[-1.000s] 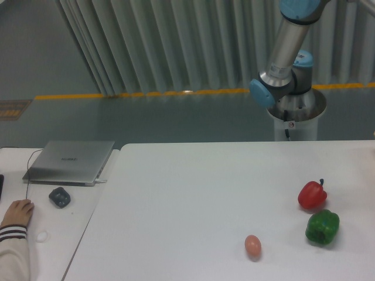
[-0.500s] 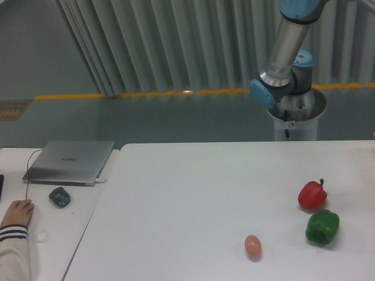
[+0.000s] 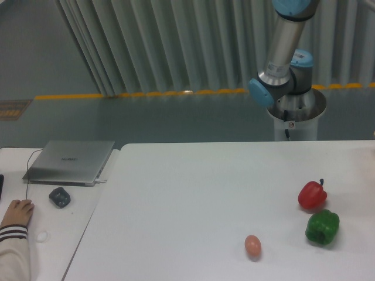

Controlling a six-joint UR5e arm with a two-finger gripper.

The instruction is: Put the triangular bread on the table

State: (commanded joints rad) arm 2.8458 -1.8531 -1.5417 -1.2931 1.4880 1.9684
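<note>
Although the bench fills most of the view, the bread is nowhere on it and nowhere else in sight, so I cannot say where it is; it may be carried out of frame. Behind the bench's far edge stands the arm, visible only from its base up to a link that runs off the top, and its hand is outside the picture, so whether it is wide, narrow or holding the bread cannot be told. To the left sits a smaller desk with a closed laptop, a person's hand resting on it, and a dark mouse. On the bench, towards the right, lie a green pepper, a red pepper just behind it, and an egg well apart to their left. The risk, as I judge it, is a descent on the right side: the bread could land on a pepper or nudge the egg into rolling, whereas the wide bare middle gives a safe spot. Compared with a second ago, the upper link leans slightly further left and the top joint has risen; everything on both surfaces lies as before.
</note>
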